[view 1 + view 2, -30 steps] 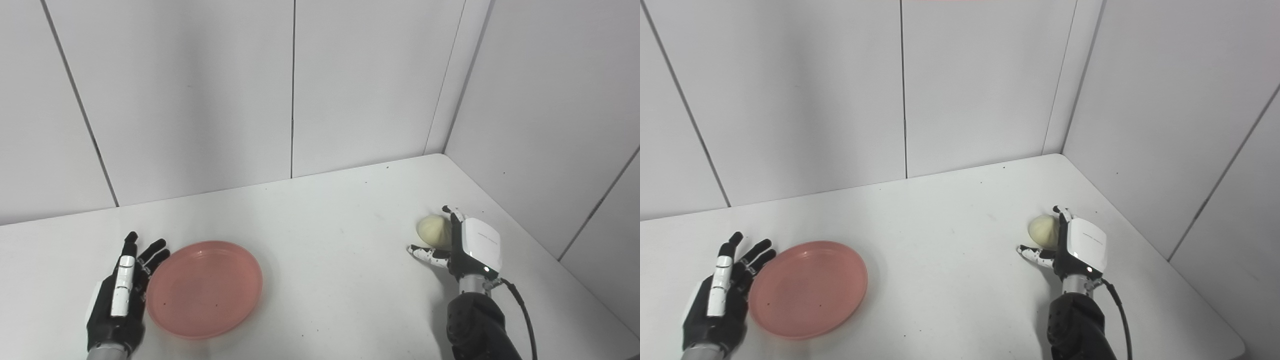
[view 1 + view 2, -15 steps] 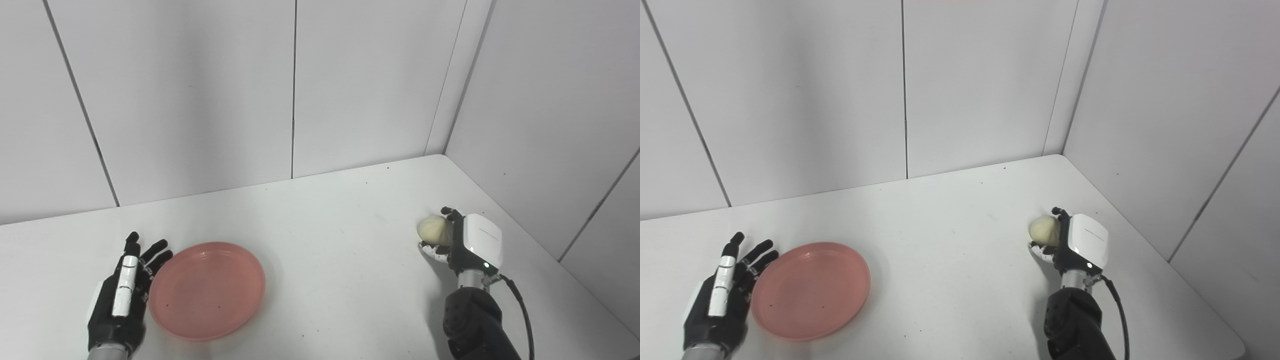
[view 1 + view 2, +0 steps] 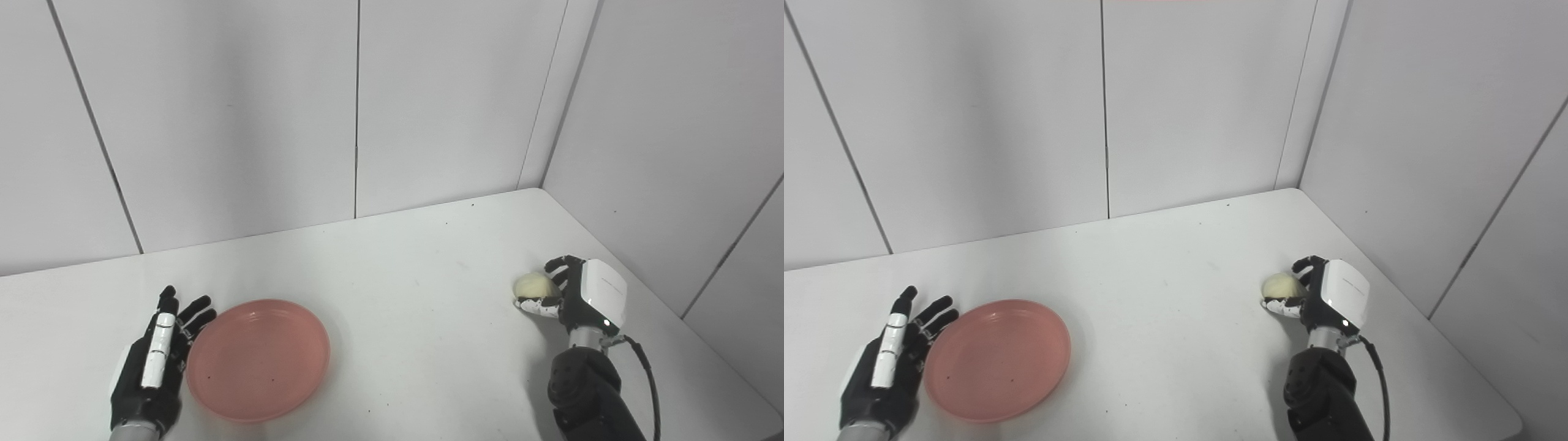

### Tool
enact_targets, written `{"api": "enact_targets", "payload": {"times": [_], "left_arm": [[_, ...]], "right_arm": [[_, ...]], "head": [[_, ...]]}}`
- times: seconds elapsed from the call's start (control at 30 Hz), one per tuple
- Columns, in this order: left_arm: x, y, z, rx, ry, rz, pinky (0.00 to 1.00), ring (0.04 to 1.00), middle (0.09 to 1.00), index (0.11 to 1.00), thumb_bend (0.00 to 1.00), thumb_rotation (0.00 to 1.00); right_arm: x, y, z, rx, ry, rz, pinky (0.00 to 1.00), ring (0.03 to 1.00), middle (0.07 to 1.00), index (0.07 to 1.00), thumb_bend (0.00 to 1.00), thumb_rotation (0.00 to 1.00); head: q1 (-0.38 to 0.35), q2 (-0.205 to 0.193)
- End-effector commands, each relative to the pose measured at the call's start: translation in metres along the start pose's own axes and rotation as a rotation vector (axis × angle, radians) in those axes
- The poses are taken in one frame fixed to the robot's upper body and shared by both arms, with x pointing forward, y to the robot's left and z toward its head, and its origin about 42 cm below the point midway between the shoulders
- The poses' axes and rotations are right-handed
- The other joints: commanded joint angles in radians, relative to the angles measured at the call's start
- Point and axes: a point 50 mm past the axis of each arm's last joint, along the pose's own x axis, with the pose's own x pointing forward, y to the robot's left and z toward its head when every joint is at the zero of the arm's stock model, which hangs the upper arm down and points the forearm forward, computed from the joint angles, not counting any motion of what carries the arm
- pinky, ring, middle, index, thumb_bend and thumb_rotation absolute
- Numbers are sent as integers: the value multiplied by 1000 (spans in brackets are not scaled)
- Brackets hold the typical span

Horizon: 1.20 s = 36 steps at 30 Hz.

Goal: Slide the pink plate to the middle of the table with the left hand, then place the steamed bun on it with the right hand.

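The pink plate (image 3: 258,359) lies flat on the white table (image 3: 416,318) at the left. My left hand (image 3: 153,367) is open, fingers straight, with its edge against the plate's left rim. The pale steamed bun (image 3: 531,285) is at the right side of the table. My right hand (image 3: 576,297) is shut on the bun, fingers curled over its top and thumb under its front. The same scene shows in the right eye view, with the plate (image 3: 998,358), the bun (image 3: 1279,286), the left hand (image 3: 888,373) and the right hand (image 3: 1323,297).
White wall panels (image 3: 245,122) close the table at the back and along the right side (image 3: 674,153). The table's right edge (image 3: 723,361) runs just past my right arm. A black cable (image 3: 646,380) hangs from the right wrist.
My right hand's fingers and thumb have closed around the bun. My left hand has pushed the plate a little to the right.
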Motion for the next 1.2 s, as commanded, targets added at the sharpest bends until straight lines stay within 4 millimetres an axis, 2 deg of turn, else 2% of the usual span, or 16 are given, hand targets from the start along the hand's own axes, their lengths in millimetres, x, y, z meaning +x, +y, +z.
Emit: {"api": "enact_targets", "payload": {"times": [0.0,0.23,0.33,0.37,0.43,0.53,0.67,0.73,0.87,0.9,1.0,1.03,1.17], "left_arm": [[2,-3,5,6,-10,-14,836,814,822,992,751,795],[2,-3,4,12,-7,-19,834,811,821,998,764,807],[2,-5,5,12,-7,-21,826,808,819,998,765,805],[2,-5,5,12,-8,-21,822,808,820,1000,761,806],[3,-6,5,10,-8,-22,821,806,818,1000,762,803],[3,-8,5,7,-8,-21,820,804,815,997,759,797],[3,-12,4,10,-6,-24,812,803,818,994,753,805],[4,-14,4,13,-5,-25,810,804,822,999,753,809],[5,-22,3,20,-2,-26,806,807,829,1000,734,818],[5,-25,3,22,0,-27,804,806,830,1000,728,822],[5,-34,3,34,2,-27,797,806,835,1000,702,844],[6,-39,2,34,4,-29,803,807,838,1000,685,850],[8,-55,-2,35,6,-38,818,812,844,1000,634,867]], "right_arm": [[8,-8,8,4,-11,-8,276,368,467,536,511,0],[8,-11,10,28,-20,5,227,347,445,543,507,0],[5,-17,17,70,-81,-5,235,354,450,543,507,0],[4,-20,21,76,-107,-15,242,356,455,543,507,0],[-1,-27,31,96,-145,-30,252,425,460,511,515,0],[-12,-38,52,120,-230,-61,249,442,440,506,516,0],[-29,-49,77,200,-399,-89,312,388,459,527,513,0],[-38,-56,90,233,-466,-98,354,397,459,530,514,0],[-52,-65,106,284,-558,-101,342,382,463,542,511,0],[-57,-66,110,318,-607,-103,342,381,463,544,510,0],[-67,-66,115,397,-710,-117,374,407,505,518,514,0],[-71,-62,115,443,-760,-110,401,425,517,502,514,0],[-87,-53,116,540,-904,-85,431,424,490,521,515,0]], "head": [[1,1],[2,1],[3,2],[10,2],[14,1],[22,0],[42,4],[57,7],[98,15],[132,19],[154,21],[203,28],[265,35]]}}
